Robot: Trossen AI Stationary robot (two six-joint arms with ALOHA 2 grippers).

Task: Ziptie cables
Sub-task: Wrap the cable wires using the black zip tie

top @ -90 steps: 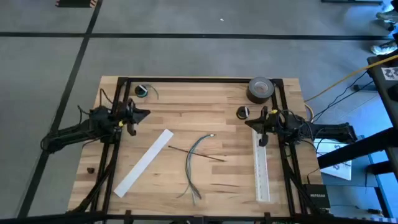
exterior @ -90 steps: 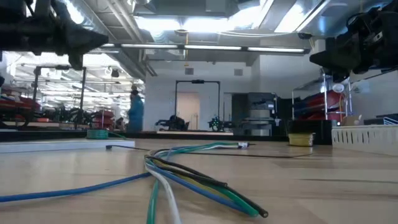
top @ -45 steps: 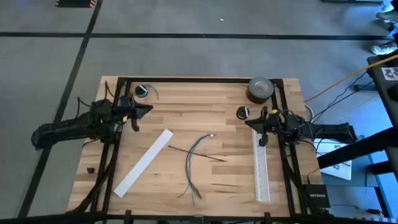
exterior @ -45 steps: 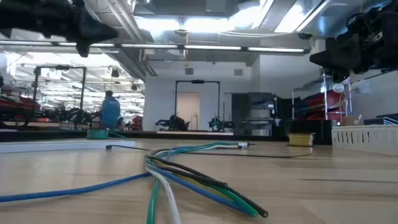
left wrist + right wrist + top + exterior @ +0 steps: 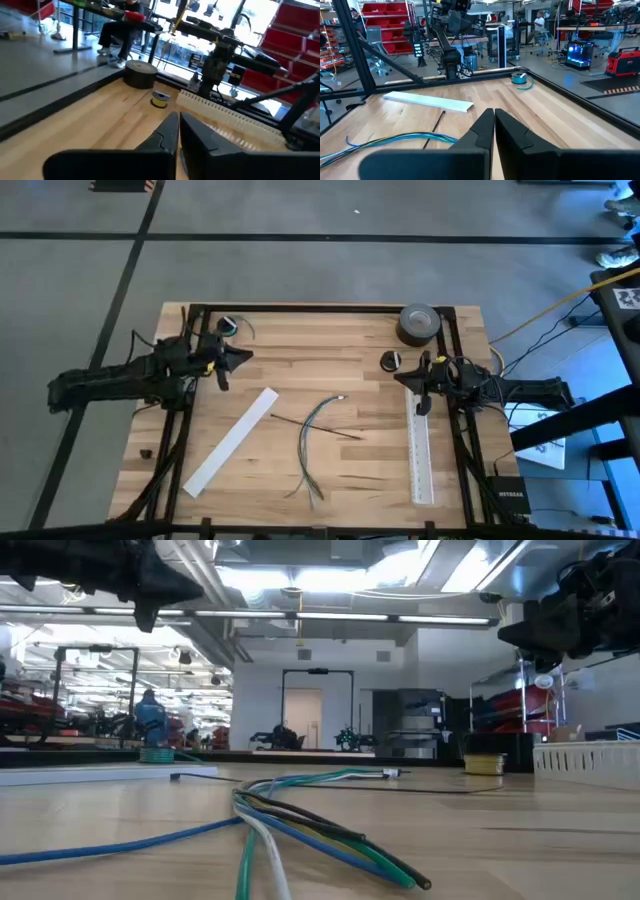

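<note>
High view: wooden slatted tabletop (image 5: pixel 330 365) first, landmark for everything. Left dark two-finger gripper (image 5: pixel 237 358) hovers over its far-left part, fingers pressed together, holding nothing. Right dark gripper (image 5: pixel 404 377) waits near the table's right edge, fingers also together, empty. Loose bundle of thin grey-green cables (image 5: pixel 312 435) lies curved at table centre. Thin straight black plastic ziptie (image 5: pixel 315 426) lies across the bundle, unlooped. Task looks unstarted: picking, wrapping, cinching all remain.

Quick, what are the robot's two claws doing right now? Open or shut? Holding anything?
Left gripper: shut, holding nothing, up above the table's left side.
Right gripper: shut, holding nothing, waiting at the right side.
</note>
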